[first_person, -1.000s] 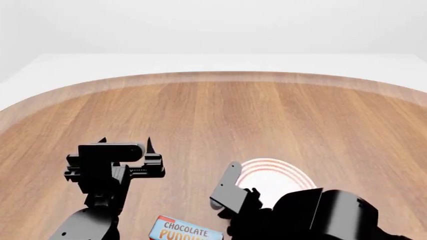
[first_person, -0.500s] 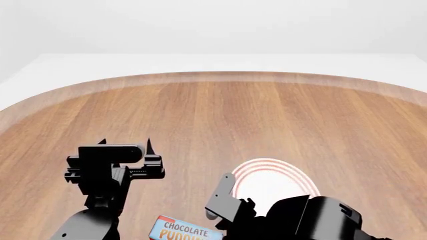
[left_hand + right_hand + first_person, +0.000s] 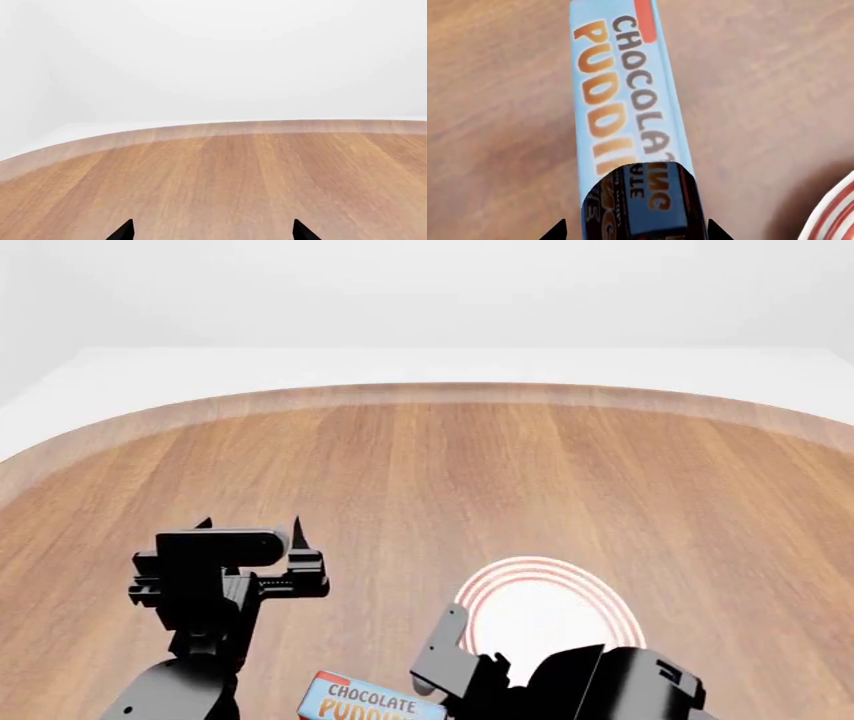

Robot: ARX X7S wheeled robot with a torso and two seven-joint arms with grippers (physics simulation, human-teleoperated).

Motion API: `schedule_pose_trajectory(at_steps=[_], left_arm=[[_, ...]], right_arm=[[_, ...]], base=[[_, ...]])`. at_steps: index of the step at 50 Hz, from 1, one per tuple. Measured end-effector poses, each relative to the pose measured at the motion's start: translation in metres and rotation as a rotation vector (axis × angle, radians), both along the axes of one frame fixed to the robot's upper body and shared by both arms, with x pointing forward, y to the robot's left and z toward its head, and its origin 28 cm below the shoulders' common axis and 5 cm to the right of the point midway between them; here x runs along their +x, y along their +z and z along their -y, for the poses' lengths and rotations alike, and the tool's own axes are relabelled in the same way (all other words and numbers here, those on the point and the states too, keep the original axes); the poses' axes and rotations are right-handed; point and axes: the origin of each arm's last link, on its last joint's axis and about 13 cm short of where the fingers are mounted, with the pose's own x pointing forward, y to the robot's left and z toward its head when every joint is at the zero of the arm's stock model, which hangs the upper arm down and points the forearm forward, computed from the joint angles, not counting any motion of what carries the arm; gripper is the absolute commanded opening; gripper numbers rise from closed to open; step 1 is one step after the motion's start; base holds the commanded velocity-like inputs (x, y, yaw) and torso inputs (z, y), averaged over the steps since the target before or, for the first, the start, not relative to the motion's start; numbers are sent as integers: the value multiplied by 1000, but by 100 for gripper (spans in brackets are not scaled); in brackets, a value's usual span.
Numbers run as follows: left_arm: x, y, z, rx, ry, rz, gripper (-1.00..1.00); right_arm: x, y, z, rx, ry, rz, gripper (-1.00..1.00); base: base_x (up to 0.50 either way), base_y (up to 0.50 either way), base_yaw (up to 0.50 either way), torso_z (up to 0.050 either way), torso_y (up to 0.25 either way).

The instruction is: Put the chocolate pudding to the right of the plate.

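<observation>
The chocolate pudding (image 3: pixel 370 703) is a small carton with a blue top printed "CHOCOLATE PUDDING", at the near edge of the head view, left of the plate (image 3: pixel 547 608). The plate is white with red rings, partly hidden by my right arm. In the right wrist view the chocolate pudding (image 3: pixel 627 115) fills the middle, and the open right gripper (image 3: pixel 635 233) has its two tips on either side of the carton's near end, apart from it. The plate's rim (image 3: pixel 834 215) shows at one corner. My left gripper (image 3: pixel 254 528) is open and empty over bare wood, as the left wrist view (image 3: pixel 212 232) shows.
The round wooden table (image 3: pixel 441 470) has a raised rim at the back, with a white floor beyond. My right arm (image 3: pixel 601 685) covers the plate's near side.
My right arm has drawn back and down toward the near edge, uncovering more of the plate. The left arm and the pudding have not moved.
</observation>
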Motion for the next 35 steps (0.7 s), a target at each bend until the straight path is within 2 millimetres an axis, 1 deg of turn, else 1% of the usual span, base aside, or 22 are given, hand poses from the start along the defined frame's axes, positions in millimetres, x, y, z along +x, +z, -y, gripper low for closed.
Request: schedule_pose_trajectory(at_steps=[8, 9, 27, 35], left_arm=[[0, 0, 0, 0, 0, -1, 100], [0, -1, 0, 0, 0, -1, 100], [0, -1, 1, 1, -1, -3, 100], [0, -1, 0, 1, 0, -1, 100]], right_arm=[[1, -6, 1, -24, -10, -10, 100], [1, -6, 1, -26, -11, -11, -100], [0, -7, 3, -28, -23, 23, -100], [-1, 3, 4, -7, -24, 65, -100]], base=[[0, 0, 0, 0, 0], [0, 0, 0, 0, 0], [0, 0, 0, 0, 0], [0, 0, 0, 0, 0]])
